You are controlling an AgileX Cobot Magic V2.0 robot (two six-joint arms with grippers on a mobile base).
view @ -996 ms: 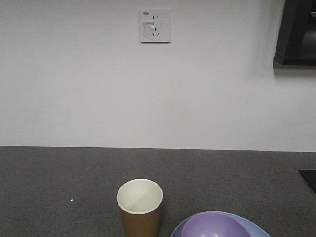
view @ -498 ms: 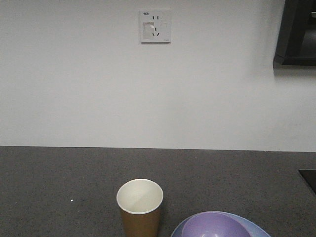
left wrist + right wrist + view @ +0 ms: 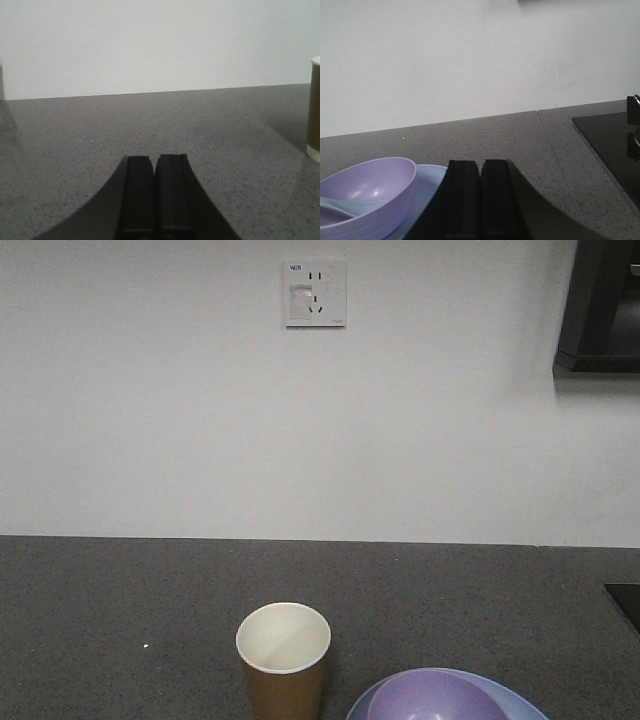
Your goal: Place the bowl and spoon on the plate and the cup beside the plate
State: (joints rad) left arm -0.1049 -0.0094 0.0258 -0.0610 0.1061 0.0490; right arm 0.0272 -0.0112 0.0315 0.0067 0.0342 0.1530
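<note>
— Nothing is seen shifted: the cup stands left of the plate, bowl on it.
— Both the left gripper and right gripper are pressed closed, empty. The spoon is shown only by the right wrist view, inside the bowl; open countertop lies rightward.

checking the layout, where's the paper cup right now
In the front view the paper cup stands upright on the dark countertop at bottom centre, just left of the purple bowl on the pale blue plate, not touching either.
</note>
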